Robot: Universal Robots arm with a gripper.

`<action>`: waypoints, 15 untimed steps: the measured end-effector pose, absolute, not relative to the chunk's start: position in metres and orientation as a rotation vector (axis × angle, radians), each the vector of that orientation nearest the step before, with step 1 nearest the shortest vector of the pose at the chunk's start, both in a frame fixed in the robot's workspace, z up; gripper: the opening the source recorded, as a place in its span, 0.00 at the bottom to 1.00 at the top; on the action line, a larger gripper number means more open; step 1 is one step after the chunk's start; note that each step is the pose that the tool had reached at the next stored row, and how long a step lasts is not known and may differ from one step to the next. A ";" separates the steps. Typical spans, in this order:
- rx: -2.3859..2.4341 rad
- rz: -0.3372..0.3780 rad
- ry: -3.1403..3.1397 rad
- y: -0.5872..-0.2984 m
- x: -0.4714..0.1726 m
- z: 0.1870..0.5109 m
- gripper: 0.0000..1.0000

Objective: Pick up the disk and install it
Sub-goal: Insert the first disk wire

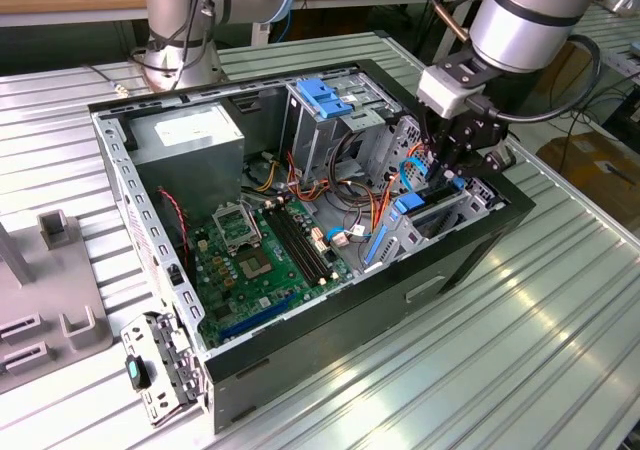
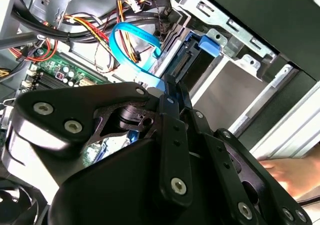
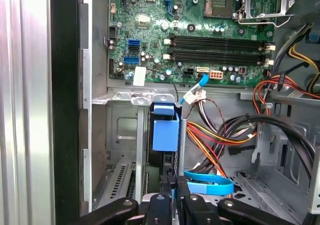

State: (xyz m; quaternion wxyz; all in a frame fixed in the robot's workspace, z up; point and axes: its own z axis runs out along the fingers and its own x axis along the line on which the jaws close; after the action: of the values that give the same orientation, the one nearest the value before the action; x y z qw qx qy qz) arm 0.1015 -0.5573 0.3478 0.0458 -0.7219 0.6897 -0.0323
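Disk (image 3: 165,134), one, on edge in bay (image 3: 121,133)

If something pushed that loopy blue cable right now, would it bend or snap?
Probably bend: the blue cable curves in a loose loop, so it looks floppy. Thin and flat, it is likely light. It might snag the orange and yellow wires beside it.

Silver arm (image 1: 535,15) with black band, black gripper (image 1: 452,170) studded with silver screws.

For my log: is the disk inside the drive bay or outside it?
Inside, at least partly: the disk stands on edge between the bay's metal walls, close to the gripper.
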 end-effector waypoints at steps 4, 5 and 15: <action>-2.206 -0.099 2.105 -0.557 0.102 0.347 0.16; -2.205 -0.099 2.105 -0.557 0.102 0.346 0.16; -2.205 -0.099 2.105 -0.557 0.102 0.344 0.16</action>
State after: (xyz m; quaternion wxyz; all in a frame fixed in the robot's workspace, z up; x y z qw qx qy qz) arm 0.1015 -0.5574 0.3436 0.0457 -0.7223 0.6893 -0.0324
